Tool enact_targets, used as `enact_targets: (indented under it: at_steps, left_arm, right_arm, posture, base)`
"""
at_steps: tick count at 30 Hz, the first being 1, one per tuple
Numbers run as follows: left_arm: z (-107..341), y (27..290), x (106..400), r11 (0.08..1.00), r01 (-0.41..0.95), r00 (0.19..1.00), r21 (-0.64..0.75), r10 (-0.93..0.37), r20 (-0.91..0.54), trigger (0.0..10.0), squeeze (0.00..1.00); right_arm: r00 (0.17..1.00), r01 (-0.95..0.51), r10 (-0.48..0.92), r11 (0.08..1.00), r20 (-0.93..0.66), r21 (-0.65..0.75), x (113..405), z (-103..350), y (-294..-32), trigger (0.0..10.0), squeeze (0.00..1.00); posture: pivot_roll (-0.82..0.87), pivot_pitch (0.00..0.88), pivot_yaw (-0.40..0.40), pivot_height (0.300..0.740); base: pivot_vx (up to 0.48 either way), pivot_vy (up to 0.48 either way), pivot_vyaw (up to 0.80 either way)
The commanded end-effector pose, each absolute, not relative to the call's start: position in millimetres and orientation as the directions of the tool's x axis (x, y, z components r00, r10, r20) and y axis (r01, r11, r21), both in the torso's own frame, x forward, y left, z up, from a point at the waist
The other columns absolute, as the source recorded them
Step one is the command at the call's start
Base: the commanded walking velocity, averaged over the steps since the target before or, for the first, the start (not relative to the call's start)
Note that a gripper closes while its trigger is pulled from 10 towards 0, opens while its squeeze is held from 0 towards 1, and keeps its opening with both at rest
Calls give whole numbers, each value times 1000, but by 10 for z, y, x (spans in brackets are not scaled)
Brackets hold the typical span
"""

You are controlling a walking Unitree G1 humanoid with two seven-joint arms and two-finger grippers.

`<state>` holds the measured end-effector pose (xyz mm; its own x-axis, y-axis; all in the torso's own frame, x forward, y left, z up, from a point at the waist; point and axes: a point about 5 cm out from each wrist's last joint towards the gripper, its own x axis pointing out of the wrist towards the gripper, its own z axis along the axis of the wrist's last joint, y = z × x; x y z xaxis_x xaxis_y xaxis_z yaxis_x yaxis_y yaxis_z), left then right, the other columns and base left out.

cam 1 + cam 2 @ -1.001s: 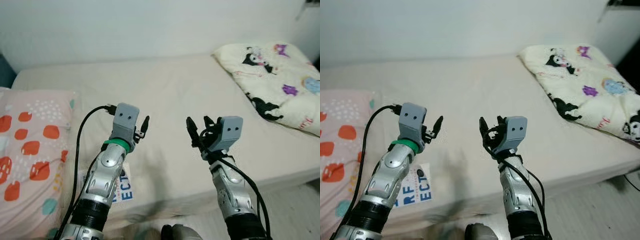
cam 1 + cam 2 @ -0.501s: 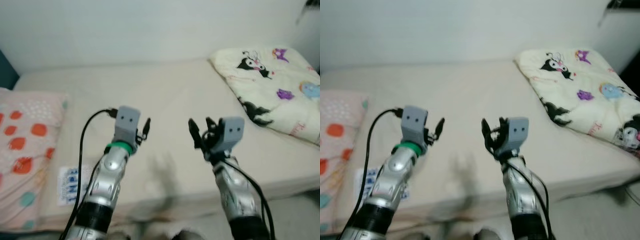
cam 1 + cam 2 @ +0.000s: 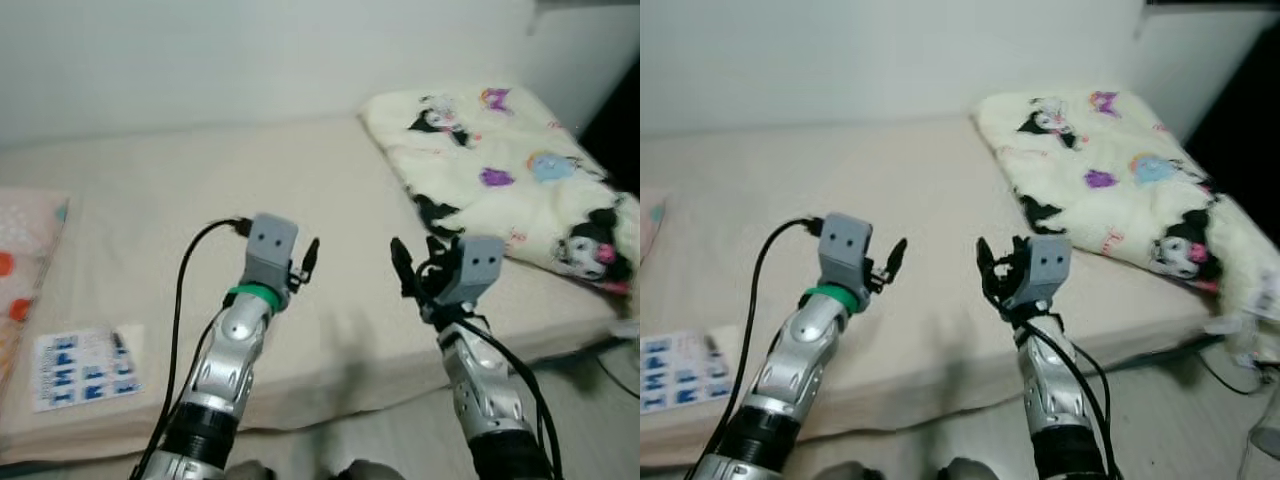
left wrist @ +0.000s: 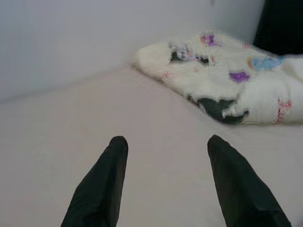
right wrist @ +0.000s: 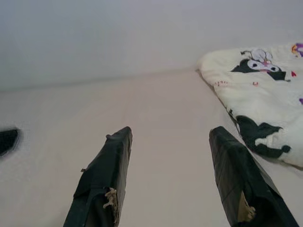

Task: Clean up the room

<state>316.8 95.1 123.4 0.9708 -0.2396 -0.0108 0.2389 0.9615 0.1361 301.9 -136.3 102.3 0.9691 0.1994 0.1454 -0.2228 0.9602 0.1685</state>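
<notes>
Both arms raised over the bed [image 3: 200, 190]. My left fingers [image 4: 102, 189] spread, empty; right fingers [image 5: 106, 184] spread, empty. Cartoon-print blanket [image 3: 500, 170] bunched on my right.

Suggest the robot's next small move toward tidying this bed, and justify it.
Probably step right toward the cream cartoon-print blanket, which lies rumpled at the right end of the beige bed. Both the left gripper and right gripper hover open and empty above the mattress, short of it.
</notes>
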Motion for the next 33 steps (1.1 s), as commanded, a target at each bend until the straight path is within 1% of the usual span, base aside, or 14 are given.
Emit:
enact_targets:
  at_steps: [1, 23, 33]
  left_arm:
    - [1178, 964, 3148, 962, 237, 971, 136, -235, -32, 10000, 0]
    - [1175, 955, 3154, 959, 244, 970, 140, -242, -32, 10000, 0]
    - [1173, 951, 3161, 957, 250, 968, 144, -248, -32, 10000, 0]
  right_arm:
    - [972, -216, 195, 960, 130, 177, 3001, 980, -1376, 10000, 0]
    - [964, -251, 225, 944, 140, 212, 2994, 992, -1316, 10000, 0]
    - [967, -243, 219, 948, 133, 206, 3004, 979, -1339, 10000, 0]
  posture:
    - [-31, 0, 12, 723]
    - [-31, 0, 15, 723]
    - [-34, 0, 15, 723]
  base:
    - [0, -375, 0]
    - [0, -361, 0]
    - [0, -332, 0]
